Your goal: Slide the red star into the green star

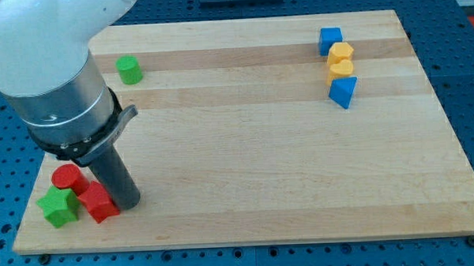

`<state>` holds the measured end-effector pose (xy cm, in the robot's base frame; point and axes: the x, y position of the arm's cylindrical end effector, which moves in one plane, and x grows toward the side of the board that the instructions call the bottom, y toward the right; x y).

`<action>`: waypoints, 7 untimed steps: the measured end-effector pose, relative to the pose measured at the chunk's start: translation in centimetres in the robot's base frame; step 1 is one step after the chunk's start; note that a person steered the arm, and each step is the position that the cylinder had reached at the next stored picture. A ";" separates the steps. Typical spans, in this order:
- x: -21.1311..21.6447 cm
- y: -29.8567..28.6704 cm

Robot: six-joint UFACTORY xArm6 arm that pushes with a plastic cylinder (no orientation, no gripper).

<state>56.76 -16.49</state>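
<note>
The wooden board [245, 148] fills the view, and the arm's big pale housing [45, 61] looms over its left end, so everything gets placed off that board's lower left corner. Down from the housing runs the dark rod, and my tip [127, 205] sits on the wood just to the right of the red star [98, 202], touching it or as good as. No jaws here to be wide or narrow: it's a bare rod, holding nothing, only able to shove.

The red star sits right by that corner, and the green star [58, 207] is just to its left, nearest the corner, the two very close or already meeting. A red cylinder [69, 178] crowds in just above them.

Handling, by my reckoning: the red star looks small, rigid and light, and should slide easily on smooth wood, but its points may make it spin off a glancing push. The right-hand face, square on, is the spot to press.

Far from the corner, up top: a green cylinder [129, 70], and at the right a blue cube [330, 40], two yellow blocks [340, 61] and a blue wedge-like block [343, 91].
</note>
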 end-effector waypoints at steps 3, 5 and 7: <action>0.1 -1.0; 0.1 -1.4; -0.2 -0.5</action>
